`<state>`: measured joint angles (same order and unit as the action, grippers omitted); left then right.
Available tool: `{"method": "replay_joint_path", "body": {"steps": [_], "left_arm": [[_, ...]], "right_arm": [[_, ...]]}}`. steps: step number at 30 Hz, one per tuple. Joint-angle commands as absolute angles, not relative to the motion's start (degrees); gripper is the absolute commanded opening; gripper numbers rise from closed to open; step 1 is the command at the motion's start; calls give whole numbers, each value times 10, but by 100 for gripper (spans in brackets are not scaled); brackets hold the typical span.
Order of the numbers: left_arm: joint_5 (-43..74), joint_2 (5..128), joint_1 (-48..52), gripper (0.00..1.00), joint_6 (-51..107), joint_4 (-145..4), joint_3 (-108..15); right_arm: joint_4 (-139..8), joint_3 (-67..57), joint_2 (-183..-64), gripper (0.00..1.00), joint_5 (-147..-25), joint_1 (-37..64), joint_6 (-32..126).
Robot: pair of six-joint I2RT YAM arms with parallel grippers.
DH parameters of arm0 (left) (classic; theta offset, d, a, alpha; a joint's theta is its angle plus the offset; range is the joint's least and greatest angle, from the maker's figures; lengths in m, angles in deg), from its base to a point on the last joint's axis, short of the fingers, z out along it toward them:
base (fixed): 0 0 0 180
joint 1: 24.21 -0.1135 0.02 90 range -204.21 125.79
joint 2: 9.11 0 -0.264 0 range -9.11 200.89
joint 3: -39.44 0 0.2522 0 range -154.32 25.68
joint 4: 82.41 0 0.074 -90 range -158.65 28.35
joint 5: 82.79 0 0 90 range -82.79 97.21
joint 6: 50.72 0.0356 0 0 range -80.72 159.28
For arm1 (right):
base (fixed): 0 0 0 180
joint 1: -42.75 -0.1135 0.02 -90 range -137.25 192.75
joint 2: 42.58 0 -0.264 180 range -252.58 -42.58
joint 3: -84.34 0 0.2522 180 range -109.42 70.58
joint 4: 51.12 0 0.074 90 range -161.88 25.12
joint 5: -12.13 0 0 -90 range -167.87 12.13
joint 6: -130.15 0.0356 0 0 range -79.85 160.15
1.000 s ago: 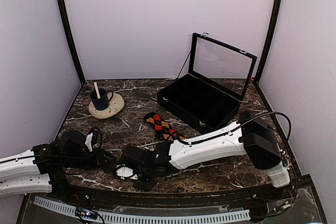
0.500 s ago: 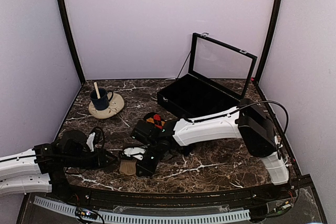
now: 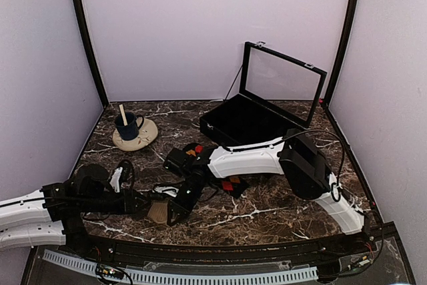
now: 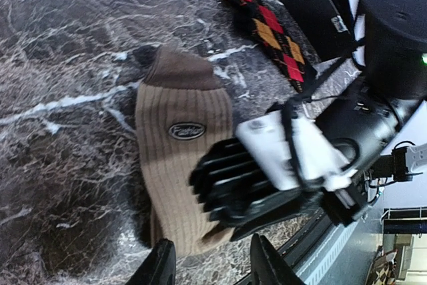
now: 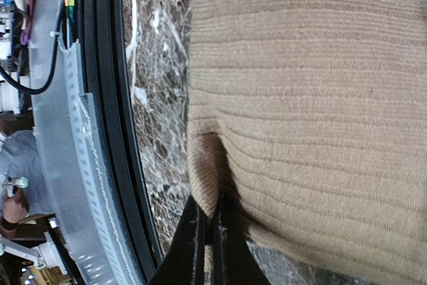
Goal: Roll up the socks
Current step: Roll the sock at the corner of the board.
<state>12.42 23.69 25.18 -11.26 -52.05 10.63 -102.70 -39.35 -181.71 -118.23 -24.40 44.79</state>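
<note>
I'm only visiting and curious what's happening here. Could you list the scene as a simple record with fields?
Surface: dark marble table
Tan-brown ribbed sock: flat, unrolled, near front edge
Black sock with red-orange diamonds: flat, farther back, partly under right arm
Right tool: shut on tan sock's edge
Left tool: open, by that sock's end
Also present: blue mug on cream saucer; open black box with glass lid

Only one thing carries writing: a small dark oval patch (image 4: 186,130) on the ribbed tan sock (image 4: 175,185), just below its darker brown end. It bears a single word in pale script, but the letters are too small and blurred to read with certainty. Nothing else is legible in any view.
</note>
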Motion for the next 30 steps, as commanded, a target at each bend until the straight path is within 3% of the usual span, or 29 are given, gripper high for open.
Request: {"method": "replay_joint_path", "body": {"steps": [1, 16, 30], "left_arm": [[152, 231, 251, 40, -85, -559, 120], [219, 269, 258, 31, -20, -593, 127], [206, 404, 276, 35, 55, -615, 73]], "right_arm": [[-1064, -424, -1838, 0, -1245, -234, 459], [-1001, -419, -1856, 0, -1335, -197, 561], [-949, -392, -1858, 0, -1416, -193, 605]]}}
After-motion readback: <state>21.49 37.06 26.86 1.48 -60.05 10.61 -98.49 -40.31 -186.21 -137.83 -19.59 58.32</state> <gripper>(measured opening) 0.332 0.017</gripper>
